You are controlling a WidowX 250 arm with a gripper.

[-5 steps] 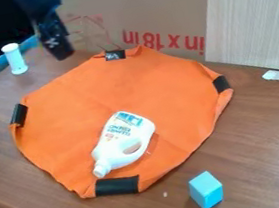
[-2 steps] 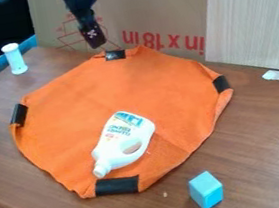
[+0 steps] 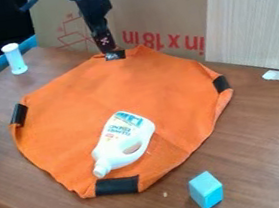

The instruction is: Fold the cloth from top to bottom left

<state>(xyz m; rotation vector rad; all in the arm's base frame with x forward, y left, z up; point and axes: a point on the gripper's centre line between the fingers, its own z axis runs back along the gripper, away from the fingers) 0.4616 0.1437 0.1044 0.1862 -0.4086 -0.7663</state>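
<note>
Counter (image 3: 267, 154) below my gripper (image 3: 109, 48); whether I'm open or closed, I can't tell. Just beneath me lies the cloth (image 3: 122, 88), likely light, floppy; the bottle (image 3: 118, 139) farther down may pin it. I'd pinch the black tab (image 3: 115, 56) beside me.

Red print (image 3: 152, 39) on cardboard (image 3: 151, 2), label (image 3: 121, 127) on bottle (image 3: 112, 154)

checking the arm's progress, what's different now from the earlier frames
The claw has moved right and down in the view, from upper left of the orange cloth to the black patch at its top corner. The cloth, the white bottle on it, the blue block and the white cylinder stayed put.
</note>
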